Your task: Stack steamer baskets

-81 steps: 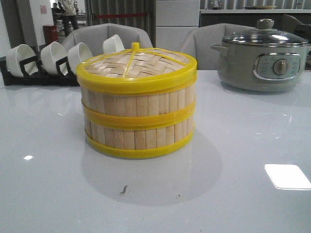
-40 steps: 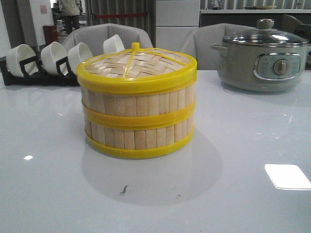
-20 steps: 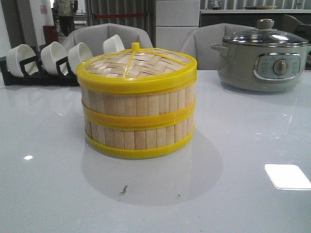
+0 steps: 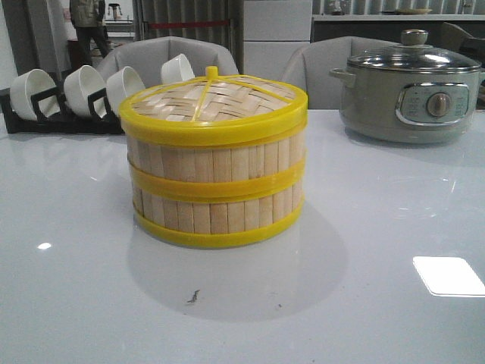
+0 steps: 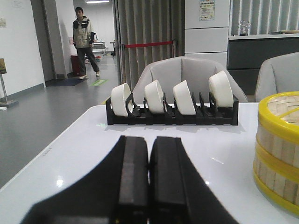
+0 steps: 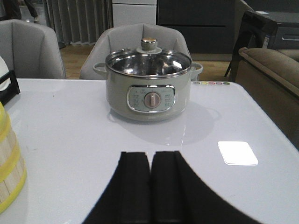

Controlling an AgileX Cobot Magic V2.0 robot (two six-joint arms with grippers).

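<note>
The two baskets [image 4: 214,163] sit stacked one on the other in the middle of the white table [image 4: 379,303], a woven lid [image 4: 212,102] with a yellow rim on top. Yellow bands mark the bottom edge, the join and the lid rim; the stack looks upright and aligned.

My left gripper [image 5: 149,158] is clenched on nothing, black fingers [image 5: 133,172] pressed together, well above the table and apart from the stack (only the stack's edge shows in that wrist view, off to one side). Beyond it stands a black rack [image 5: 170,114] holding white bowls [image 5: 184,97].

My right gripper [image 6: 149,175] is also closed and empty, fingers touching, over bare table. Ahead of it is the grey-green pot [image 6: 148,88] with a glass lid, well apart from the stack.

A person [image 5: 84,42] stands in the hallway far behind.
</note>
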